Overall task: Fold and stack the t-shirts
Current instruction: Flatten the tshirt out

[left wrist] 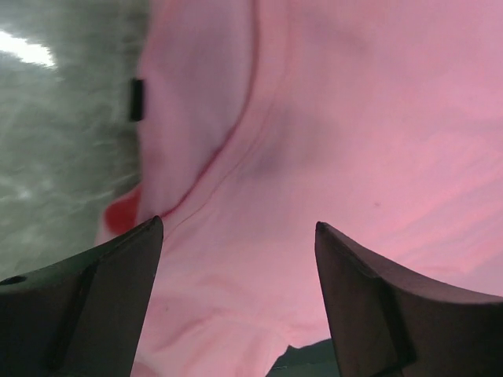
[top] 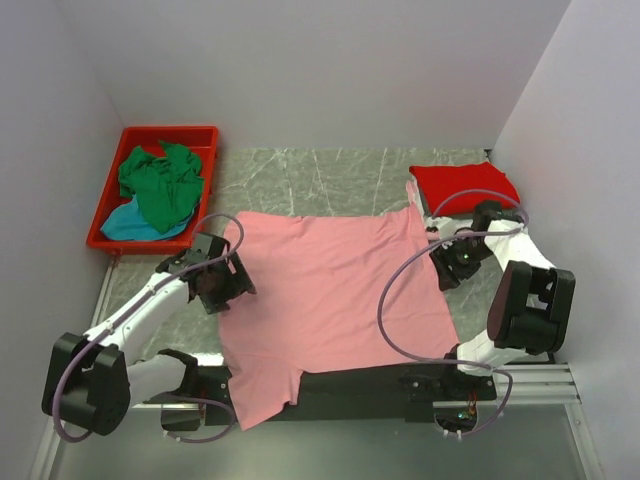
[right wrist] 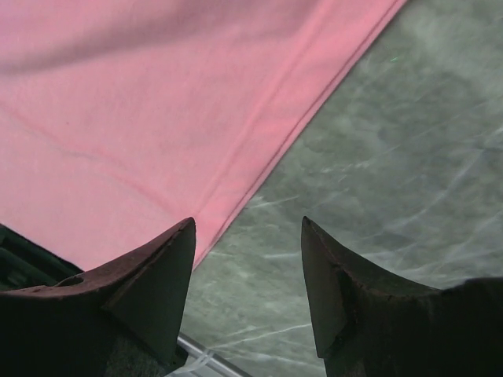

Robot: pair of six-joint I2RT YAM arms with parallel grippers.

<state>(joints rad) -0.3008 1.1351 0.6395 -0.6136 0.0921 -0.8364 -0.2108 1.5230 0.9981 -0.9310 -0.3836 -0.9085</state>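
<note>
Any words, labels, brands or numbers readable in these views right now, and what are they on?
No text can be read in any view.
The dark label at the neck of the pink shirt: too blurred in the left wrist view to tell if it carries any writing.
The red bin and the folded red shirt: no print or marking visible.

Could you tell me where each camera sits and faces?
Top external: above and behind, looking down at the table; both arms show.
Left wrist: on its arm, facing the pink t-shirt at its neckline, past the open left gripper.
Right wrist: likewise, facing that shirt's edge and table past the open right gripper.
All three share that shirt.
</note>
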